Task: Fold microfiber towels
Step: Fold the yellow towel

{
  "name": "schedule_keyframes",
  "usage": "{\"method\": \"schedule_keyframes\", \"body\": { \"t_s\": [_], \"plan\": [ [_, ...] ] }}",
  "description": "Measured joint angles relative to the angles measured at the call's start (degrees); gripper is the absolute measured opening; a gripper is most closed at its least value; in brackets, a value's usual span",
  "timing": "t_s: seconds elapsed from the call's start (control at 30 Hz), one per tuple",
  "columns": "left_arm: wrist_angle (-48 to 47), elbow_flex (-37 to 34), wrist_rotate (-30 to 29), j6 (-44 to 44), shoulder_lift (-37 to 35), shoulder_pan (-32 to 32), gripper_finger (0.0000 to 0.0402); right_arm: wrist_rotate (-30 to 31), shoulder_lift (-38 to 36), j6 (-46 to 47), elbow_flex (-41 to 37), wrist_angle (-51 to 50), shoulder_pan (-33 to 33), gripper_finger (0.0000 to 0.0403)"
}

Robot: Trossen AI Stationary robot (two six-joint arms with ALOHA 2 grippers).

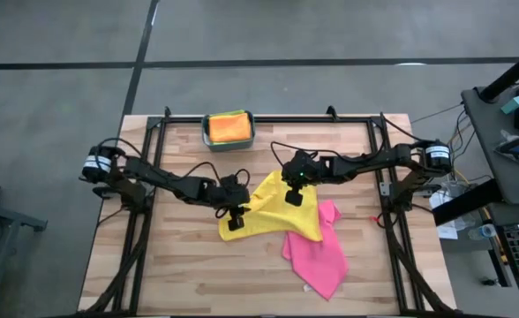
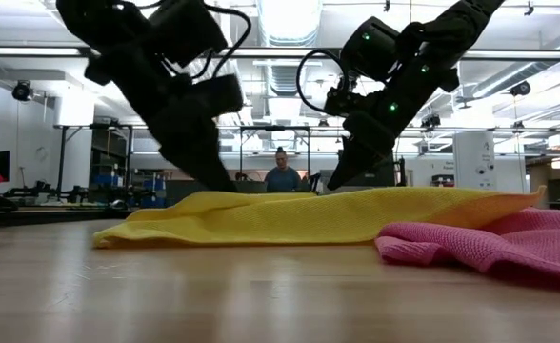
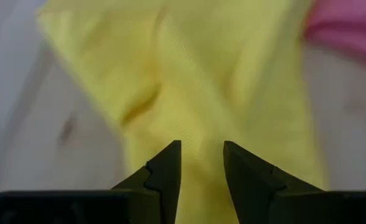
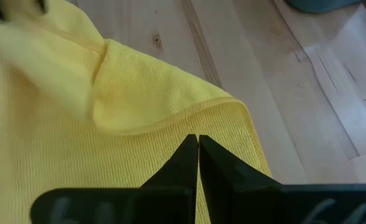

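Note:
A yellow towel (image 1: 268,221) lies rumpled mid-table, part of it folded over itself, and its right part rests on a pink towel (image 1: 321,256). My left gripper (image 1: 234,223) stands open over the yellow towel's left part (image 3: 201,74), which shows through the gap between the fingers. Whether those fingers touch it, I cannot tell. My right gripper (image 1: 292,198) is shut at the towel's far part, by a folded-over flap (image 4: 145,93). An orange towel (image 1: 229,129) lies in the bin (image 1: 205,132). My right gripper (image 4: 197,140) comes slanting down from the far right. Its shut fingertips stand right at the hemmed edge (image 4: 170,119) of the yellow towel's folded-over flap. The towel lies flat on the table there. Whether the tips touch or pinch cloth, I cannot tell.
The teal bin stands at the table's far edge, left of centre. Bare wood (image 1: 180,265) stretches along the near left and near edge. Black frame rails (image 1: 145,177) run along both sides. A person (image 2: 282,176) sits in the room behind.

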Motion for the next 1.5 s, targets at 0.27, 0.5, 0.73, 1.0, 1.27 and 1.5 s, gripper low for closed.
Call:
{"method": "schedule_keyframes", "body": {
  "t_s": [0.27, 0.5, 0.73, 1.0, 1.27, 1.5],
  "plan": [
    [4.5, 0.2, 6.4, 0.4, 0.7, 0.0, 0.0105, 0.0, 0.0, 0.0, -0.2, 0.0, 0.1, 0.0009],
    [-4.2, 1.0, 5.7, 0.4, -4.0, 0.2, 0.0105, 0.0, 0.0, 0.1, -0.3, 0.0, 0.1, 0.0009],
    [-6.3, 0.3, -2.4, 1.5, -9.7, 0.5, 0.0105, 0.0, 0.0, 0.2, -0.4, 0.5, 0.1, 0.0009],
    [-4.5, -1.8, -2.3, -3.7, -3.4, 0.5, 0.0105, 0.0, 0.0, 0.2, -0.4, 0.9, 0.1, 0.0009],
    [8.1, -1.4, 5.6, -1.1, 0.6, -0.5, 0.0105, 0.0, 0.0, 0.5, -0.5, 0.9, 0.1, 0.0009],
    [4.8, -1.5, 4.6, -1.4, -0.6, -0.5, 0.0105, 0.0, 0.0, 1.4, -0.5, 0.9, 0.2, 0.0009]
  ]
}}
